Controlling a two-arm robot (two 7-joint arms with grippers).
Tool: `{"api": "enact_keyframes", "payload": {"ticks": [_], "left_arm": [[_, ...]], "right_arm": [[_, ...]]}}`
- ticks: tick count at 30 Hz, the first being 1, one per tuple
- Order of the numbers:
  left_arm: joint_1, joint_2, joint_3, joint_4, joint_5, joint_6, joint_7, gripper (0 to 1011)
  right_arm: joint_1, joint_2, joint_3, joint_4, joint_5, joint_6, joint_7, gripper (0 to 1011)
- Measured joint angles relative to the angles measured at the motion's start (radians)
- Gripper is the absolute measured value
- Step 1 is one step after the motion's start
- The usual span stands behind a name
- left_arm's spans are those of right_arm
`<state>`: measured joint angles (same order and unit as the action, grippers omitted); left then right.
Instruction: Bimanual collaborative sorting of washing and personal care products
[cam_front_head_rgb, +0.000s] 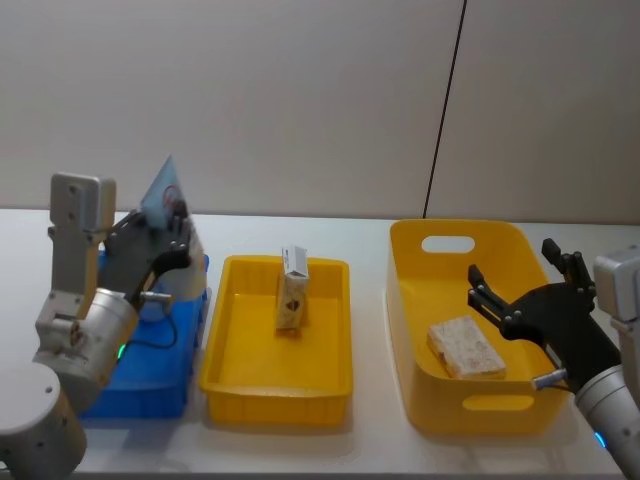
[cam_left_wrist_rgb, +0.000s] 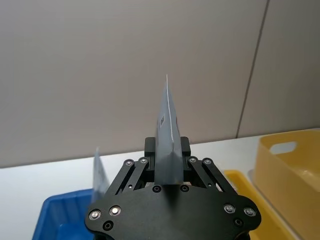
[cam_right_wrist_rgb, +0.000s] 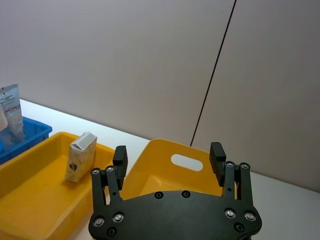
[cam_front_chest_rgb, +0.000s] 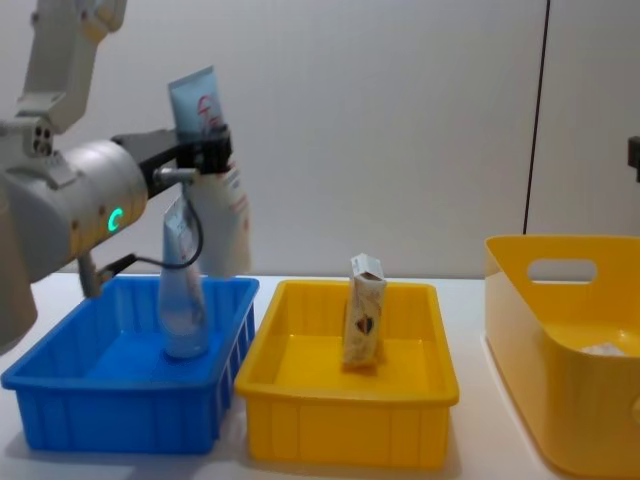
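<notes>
My left gripper (cam_front_head_rgb: 175, 228) is shut on a pale squeeze tube (cam_front_chest_rgb: 218, 200) with red print, holding it near its flat crimped end, which points up, above the blue bin (cam_front_chest_rgb: 110, 400). The same tube (cam_left_wrist_rgb: 167, 145) sits between the jaws in the left wrist view. A second tube (cam_front_chest_rgb: 183, 300) stands inside the blue bin. A tall cream carton (cam_front_head_rgb: 292, 290) with a dark emblem stands in the shallow yellow tray (cam_front_head_rgb: 275, 385). A squat cream carton (cam_front_head_rgb: 465, 347) lies in the deep yellow bin (cam_front_head_rgb: 425, 300). My right gripper (cam_front_head_rgb: 512, 268) hovers open over that bin, holding nothing.
The three containers stand in a row on the white table (cam_front_head_rgb: 370, 450): blue at left, tray in the middle, deep bin at right. A plain wall rises close behind them. In the right wrist view the carton (cam_right_wrist_rgb: 80, 157) is beyond the open fingers (cam_right_wrist_rgb: 120, 157).
</notes>
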<state>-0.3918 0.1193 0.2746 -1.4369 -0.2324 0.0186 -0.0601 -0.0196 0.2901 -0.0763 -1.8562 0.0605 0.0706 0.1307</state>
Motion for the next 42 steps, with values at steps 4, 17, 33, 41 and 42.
{"api": "enact_keyframes", "payload": {"ticks": [4, 17, 33, 41, 42], "left_arm": [[-0.008, -0.001, 0.008, -0.011, -0.016, -0.006, -0.041, 242], [-0.033, -0.011, 0.044, -0.037, -0.069, -0.033, -0.166, 241], [-0.046, -0.014, 0.096, -0.068, -0.111, -0.058, -0.26, 242], [-0.048, -0.013, 0.112, -0.079, -0.121, -0.063, -0.282, 242], [-0.048, -0.013, 0.114, -0.079, -0.121, -0.063, -0.283, 241]], "right_arm": [[0.003, 0.002, -0.001, 0.003, 0.003, 0.0, 0.012, 1002], [0.04, 0.033, -0.027, 0.031, 0.045, 0.006, 0.113, 1002], [0.128, 0.063, -0.089, 0.086, 0.101, 0.024, 0.24, 1002], [0.188, 0.072, -0.125, 0.124, 0.12, 0.029, 0.294, 1002], [0.193, 0.072, -0.128, 0.128, 0.121, 0.029, 0.296, 1002]]}}
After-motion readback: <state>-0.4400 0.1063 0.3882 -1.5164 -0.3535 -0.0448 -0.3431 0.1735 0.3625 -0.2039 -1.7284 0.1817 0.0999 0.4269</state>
